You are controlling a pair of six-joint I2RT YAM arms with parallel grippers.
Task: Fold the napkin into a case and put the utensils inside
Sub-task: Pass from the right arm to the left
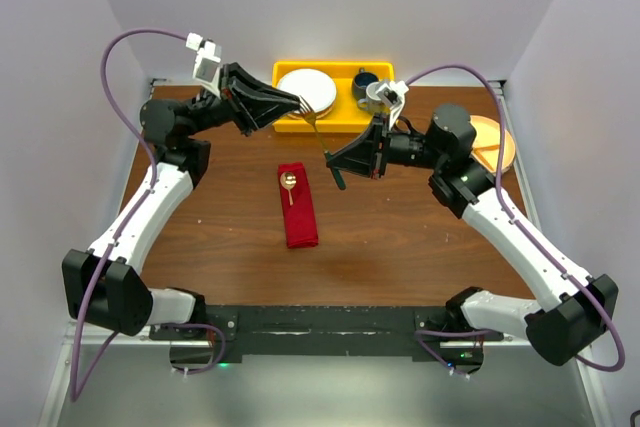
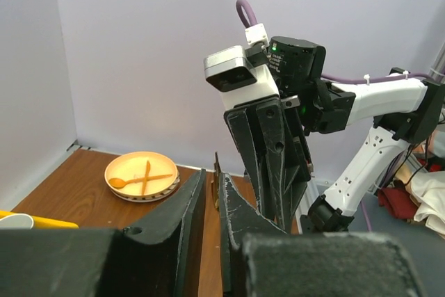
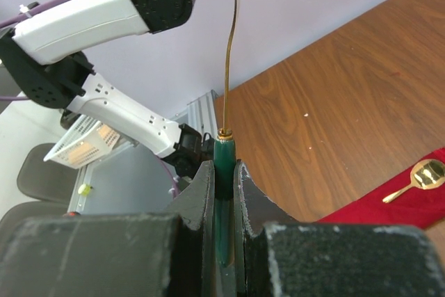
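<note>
Right fingers (image 3: pixel 198 203) pinch fork (image 3: pixel 224 165) handle; left fingers (image 2: pixel 182 210) flank tines.

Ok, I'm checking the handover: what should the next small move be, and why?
Probably close the left gripper fully on the gold end of the fork. The right gripper is shut on its green handle, while the left fingers flank the gold end with a slim gap.

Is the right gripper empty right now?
No, the right gripper is clamped on the handle of a green-handled utensil whose gold shaft sticks out past the fingers.
</note>
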